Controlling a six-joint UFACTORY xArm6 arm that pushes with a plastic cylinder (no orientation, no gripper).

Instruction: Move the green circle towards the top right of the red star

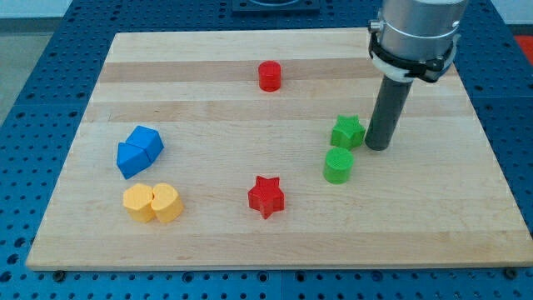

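The green circle (338,165) lies on the wooden board right of centre. The red star (266,197) lies to its lower left, toward the view's bottom. A green star (347,132) sits just above the green circle, nearly touching it. My tip (377,147) rests on the board right beside the green star's right side, and up and to the right of the green circle, a small gap away from it.
A red cylinder (269,76) stands near the view's top centre. Two blue blocks (137,150) sit together at the left, with two yellow blocks (152,202) below them. The board's (250,108) edges border a blue perforated table.
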